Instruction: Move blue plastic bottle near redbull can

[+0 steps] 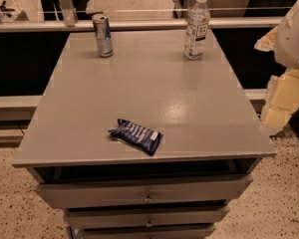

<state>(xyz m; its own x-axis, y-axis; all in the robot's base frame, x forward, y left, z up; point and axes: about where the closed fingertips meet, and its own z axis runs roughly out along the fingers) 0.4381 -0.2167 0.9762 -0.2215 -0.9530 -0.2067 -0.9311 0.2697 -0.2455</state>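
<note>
The blue plastic bottle (197, 27), clear with a white cap and a white label, stands upright at the far right of the grey cabinet top (139, 93). The redbull can (102, 35), slim, silver and blue, stands upright at the far left, well apart from the bottle. My open gripper and a white rounded part of my arm (294, 34) show at the right edge, beside and to the right of the bottle, not touching it.
A flat dark-blue snack wrapper (136, 135) lies near the front edge of the top. Drawers (147, 192) sit below, slightly open. A railing (139, 24) runs behind the cabinet. Yellowish gripper fingers (284, 98) are at the right.
</note>
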